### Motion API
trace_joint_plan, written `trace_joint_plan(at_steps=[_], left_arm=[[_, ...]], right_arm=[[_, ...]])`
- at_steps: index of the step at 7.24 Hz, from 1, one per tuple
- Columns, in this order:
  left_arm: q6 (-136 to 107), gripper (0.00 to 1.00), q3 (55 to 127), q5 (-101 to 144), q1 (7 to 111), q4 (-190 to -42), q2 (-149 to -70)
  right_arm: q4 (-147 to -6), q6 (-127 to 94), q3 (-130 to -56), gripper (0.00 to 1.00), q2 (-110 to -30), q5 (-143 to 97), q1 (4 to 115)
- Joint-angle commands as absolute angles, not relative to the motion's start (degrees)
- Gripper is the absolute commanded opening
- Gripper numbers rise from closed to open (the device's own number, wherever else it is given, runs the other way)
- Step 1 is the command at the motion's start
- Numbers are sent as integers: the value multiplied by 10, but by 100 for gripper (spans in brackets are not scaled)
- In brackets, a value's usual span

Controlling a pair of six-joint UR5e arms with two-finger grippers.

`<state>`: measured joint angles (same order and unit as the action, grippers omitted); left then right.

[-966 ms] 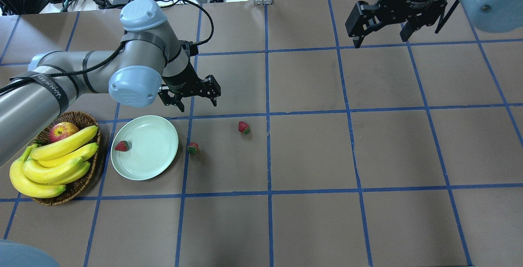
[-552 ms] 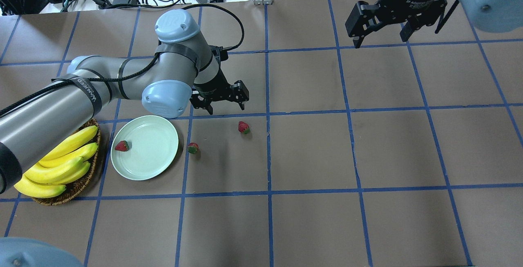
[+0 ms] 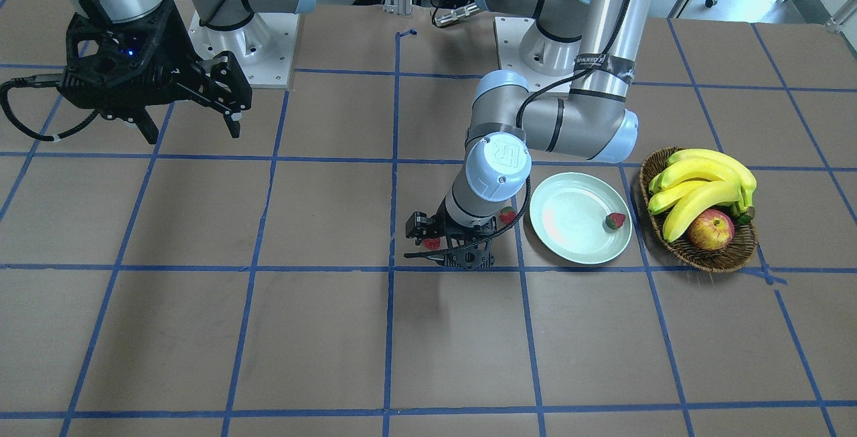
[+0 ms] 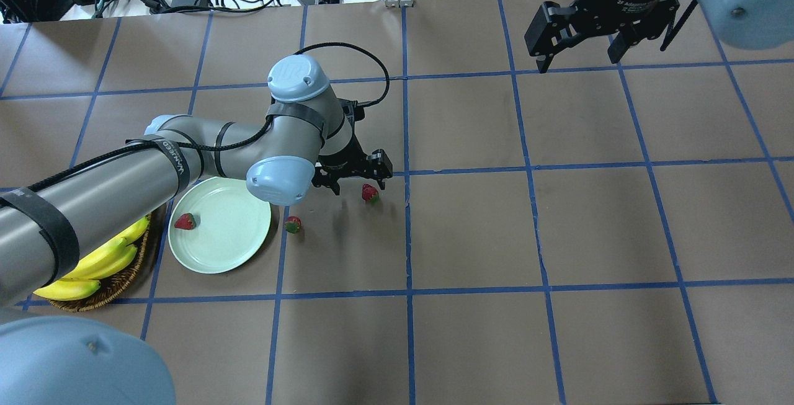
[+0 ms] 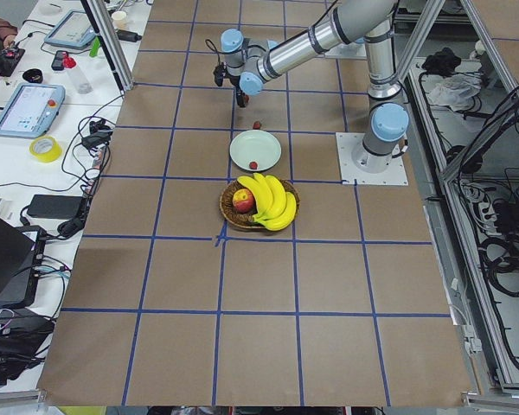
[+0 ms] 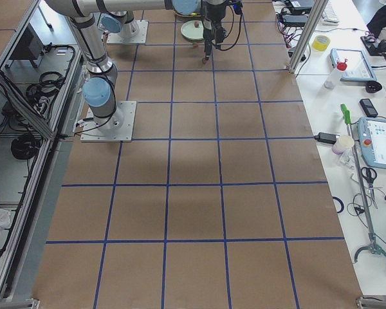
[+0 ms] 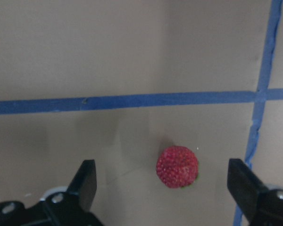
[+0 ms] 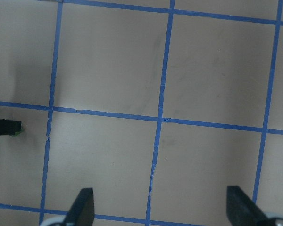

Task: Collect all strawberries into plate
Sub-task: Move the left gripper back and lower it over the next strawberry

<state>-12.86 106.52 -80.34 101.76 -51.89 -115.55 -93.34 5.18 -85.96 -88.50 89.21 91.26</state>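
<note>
- One large brown table (image 4: pixel 558 237) noted, gridded in blue tape; all task items grouped on its left half.
- Found left arm (image 4: pixel 155 169) reaching from the left across the plate area, wrist turned down toward the table.
- Found left gripper (image 4: pixel 358 185) low over the table with jaws apart and nothing clamped. In the wrist view, one strawberry lies between the fingers, touching neither.
- Found right gripper (image 4: pixel 579 61) hanging at the far right with jaws spread and empty, well apart from every task item.
- Noted wicker basket (image 3: pixel 720 259) at the far left holding bananas (image 3: pixel 703 183) and an apple (image 3: pixel 711 229); outside the task, not to be disturbed.
- Noted mint-green plate (image 4: pixel 229 231) just right of the basket, flat on the table.
- Counted strawberry on the plate (image 4: pixel 185 221), near the plate's left rim. Judged as collected.
- Counted strawberry beside the plate (image 4: pixel 292 224), just right of the rim, on a tape line. Not collected.
- Counted strawberry under the gripper (image 4: pixel 370 192), further right and slightly farther away. Not collected; judged to be the step in hand.
- Progress judged at one of three: a grasp and carry outstanding for this berry, then the same for the one by the rim.
</note>
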Motion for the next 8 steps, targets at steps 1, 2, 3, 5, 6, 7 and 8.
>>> trace_joint_plan(at_steps=[1, 2, 3, 5, 6, 7, 8], left_arm=[[-141, 94, 1068, -802, 1022, -510, -1170], [-142, 94, 1067, -794, 1023, -496, -1172], [-142, 79, 1068, -788, 1023, -496, -1173], [-140, 7, 1066, -787, 1023, -499, -1172], [-144, 0, 1066, -788, 1022, -500, -1169], [-145, 0, 1066, -788, 1023, -503, -1162], [-153, 0, 1066, -788, 1023, -503, -1159]], right_arm=[[-933, 52, -860, 100, -885, 892, 913], [-933, 52, -860, 100, -885, 892, 912], [-933, 52, -860, 100, -885, 892, 913], [-933, 52, -860, 100, -885, 892, 912], [-933, 52, -860, 100, -885, 892, 912], [-933, 52, -860, 100, -885, 892, 912], [-933, 52, -860, 100, -885, 892, 912]])
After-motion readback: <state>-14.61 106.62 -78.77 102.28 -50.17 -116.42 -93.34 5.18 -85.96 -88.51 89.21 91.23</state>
